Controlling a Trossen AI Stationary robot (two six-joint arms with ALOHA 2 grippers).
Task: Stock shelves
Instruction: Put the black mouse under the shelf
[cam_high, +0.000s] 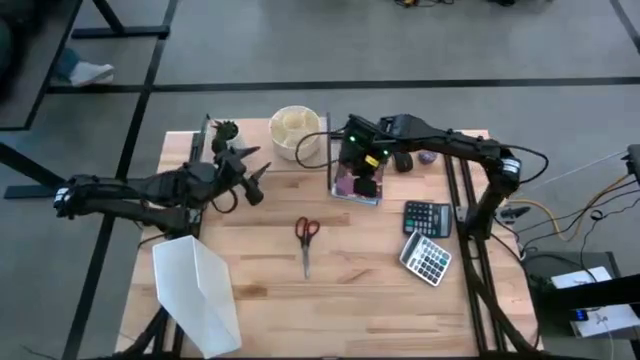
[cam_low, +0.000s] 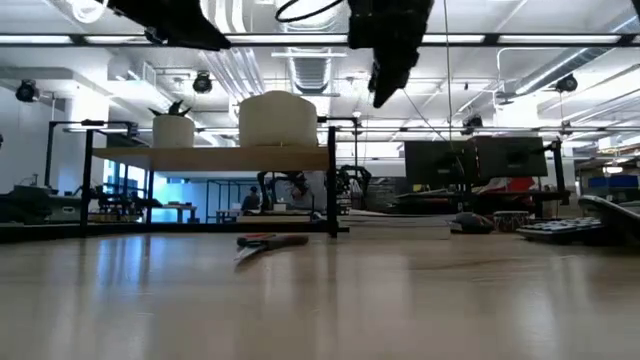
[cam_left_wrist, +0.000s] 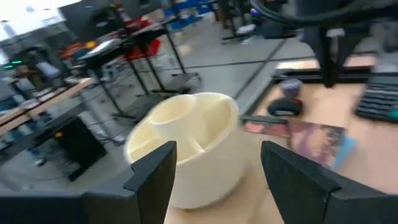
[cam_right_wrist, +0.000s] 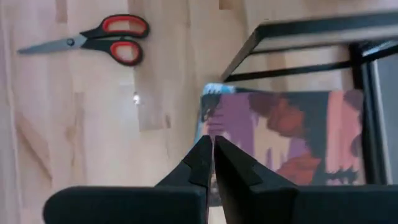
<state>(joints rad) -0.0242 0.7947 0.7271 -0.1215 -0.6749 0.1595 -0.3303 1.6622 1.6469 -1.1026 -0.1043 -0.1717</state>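
My right pincer is clenched on nothing, hovering just above the purple book beside the shelf's black frame at upper centre of the overhead frame. My left pincer is released, its fingers spread in front of the cream divided bowl, which stands on the shelf beside a small potted plant. Further down the bench lie red-handled scissors, two calculators at right, and a white file holder at lower left.

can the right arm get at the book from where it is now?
Probably yes. The right pincer hangs shut directly above the book, nothing between them. The book lies flat by the shelf leg, so a grip on its free edge looks likelier.
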